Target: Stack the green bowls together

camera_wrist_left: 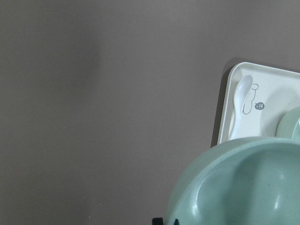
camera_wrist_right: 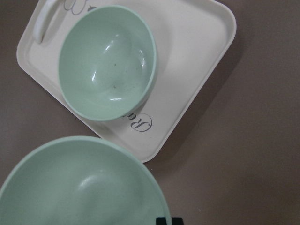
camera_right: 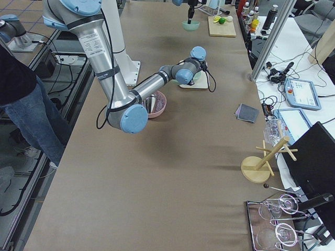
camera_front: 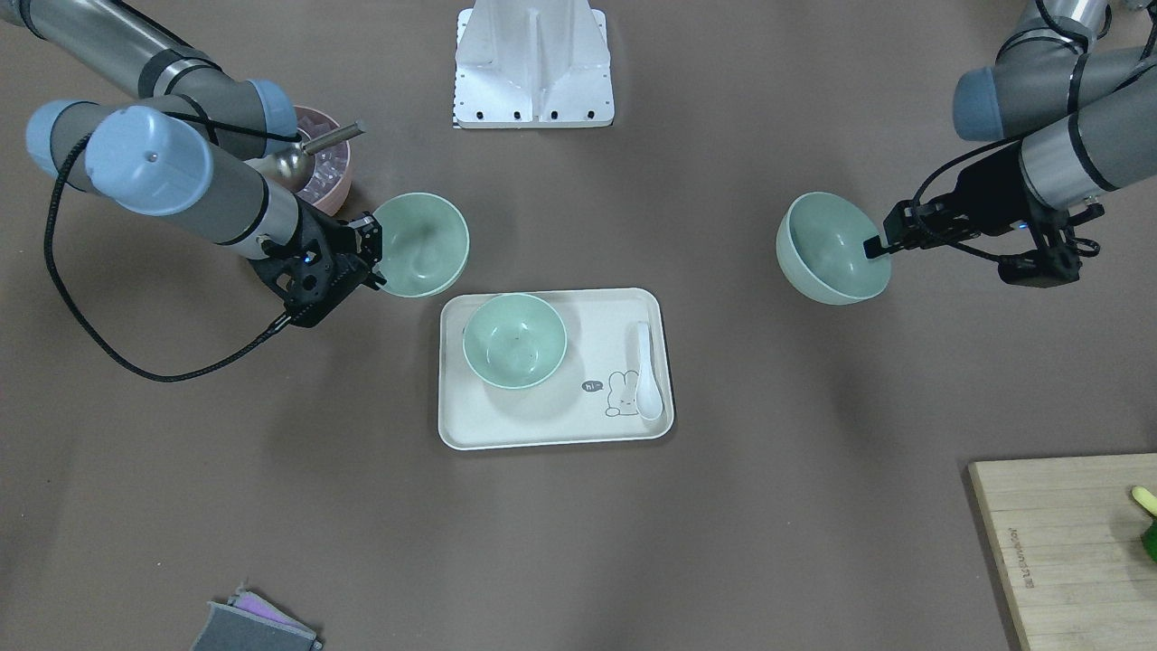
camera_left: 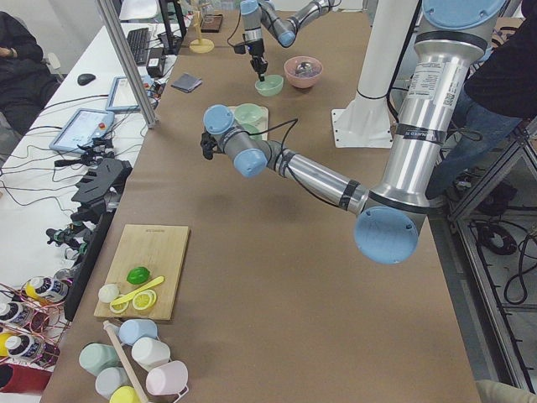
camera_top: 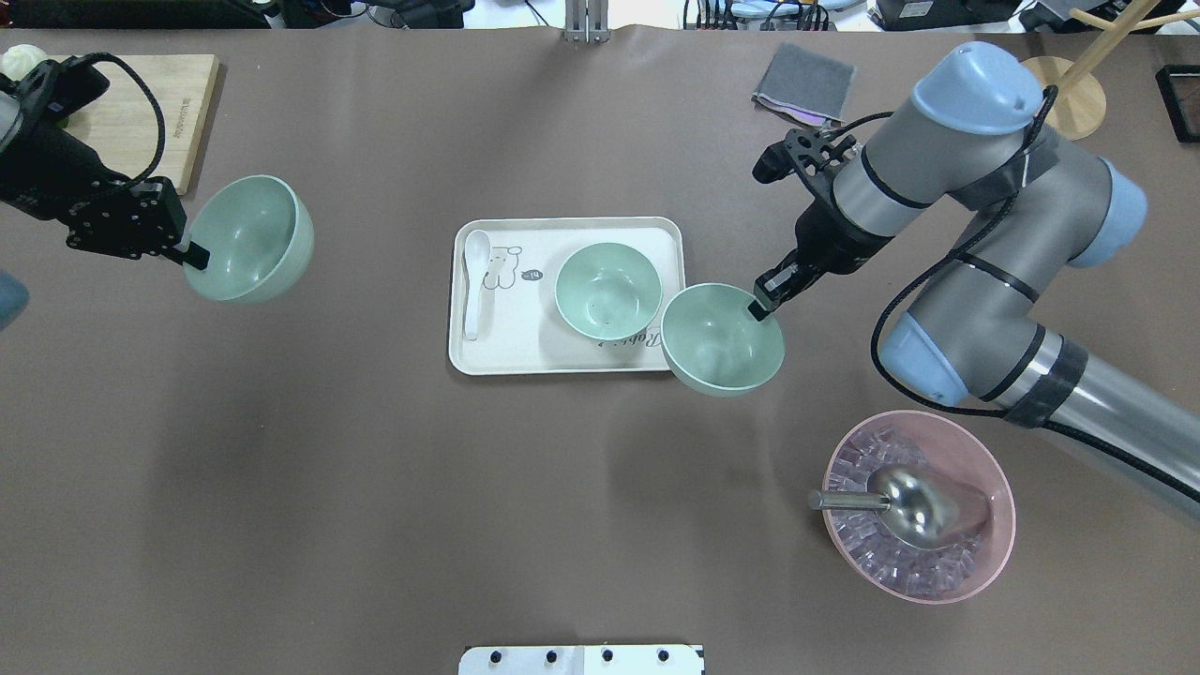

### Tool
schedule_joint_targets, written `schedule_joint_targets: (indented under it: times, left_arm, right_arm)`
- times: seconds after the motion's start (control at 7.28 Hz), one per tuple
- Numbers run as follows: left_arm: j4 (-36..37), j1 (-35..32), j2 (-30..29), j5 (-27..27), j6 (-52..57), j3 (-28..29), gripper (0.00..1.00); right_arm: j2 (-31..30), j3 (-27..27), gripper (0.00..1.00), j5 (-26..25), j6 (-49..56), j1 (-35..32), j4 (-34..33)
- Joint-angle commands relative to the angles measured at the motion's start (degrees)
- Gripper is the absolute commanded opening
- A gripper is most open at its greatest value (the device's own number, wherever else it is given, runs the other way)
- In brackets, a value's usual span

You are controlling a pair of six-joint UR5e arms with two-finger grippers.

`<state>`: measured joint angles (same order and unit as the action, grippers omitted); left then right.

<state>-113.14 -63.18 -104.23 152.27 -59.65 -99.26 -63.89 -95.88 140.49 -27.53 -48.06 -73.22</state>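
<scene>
Green bowls: three, all separate, none stacked.
Bowl on tray [camera_top: 607,291]: upright on the white tray [camera_top: 525,352], in the half nearer the right arm.
Left bowl [camera_top: 248,239]: raised off the bench [camera_top: 375,487], tilted, well apart from the tray, near the cutting board [camera_top: 141,103].
Left fingers [camera_top: 195,258]: clenched on the rim of that bowl, one finger inside it.
Right bowl [camera_top: 722,337]: raised, mouth up, just beside the tray corner on the right arm's side.
Right fingers [camera_top: 761,307]: clenched on the rim of that bowl.
Spoon [camera_top: 475,281]: white, lying along the tray end farthest from the right arm.
Pink bowl [camera_top: 1003,497]: on the bench near the right arm, holding clear cubes and a metal scoop [camera_top: 900,502].
</scene>
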Motion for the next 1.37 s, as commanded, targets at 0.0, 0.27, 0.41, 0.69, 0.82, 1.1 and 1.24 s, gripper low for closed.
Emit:
schedule_joint_targets:
  times: [0.0,0.27,0.41,0.69,0.82,1.1,1.24]
  left_arm:
    - [1.3,3.6,-10.1,-1.0,-8.4,4.0,0.00]
    - [1.2,10.4,-17.8,-8.3,-14.3,8.4,0.00]
    - [1.0,12.5,-22.3,-10.4,-16.4,11.8,0.00]
    - [0.5,18.4,-28.6,-17.4,-20.2,16.1,0.00]
    - [-0.9,20.8,-29.6,-20.7,-20.2,17.8,0.00]
    - [-2.8,23.3,-30.2,-22.8,-21.5,19.9,0.00]
    - [-3.9,23.9,-30.4,-23.7,-21.5,20.5,0.00]
  right_arm:
    - [-0.3,-1.9,0.00,5.7,-0.3,-6.6,-4.3]
    - [0.6,-1.7,0.00,5.4,-0.4,-10.1,-12.6]
    - [0.7,-1.5,0.00,5.6,-0.4,-12.3,-15.3]
    - [0.4,-1.2,0.00,5.5,-0.4,-14.8,-17.2]
    - [0.1,-1.1,0.00,5.2,-0.5,-15.2,-17.2]
    - [0.2,-1.0,0.00,5.1,-0.5,-15.1,-17.2]
    - [0.2,-0.9,0.00,5.1,-0.5,-15.1,-17.2]
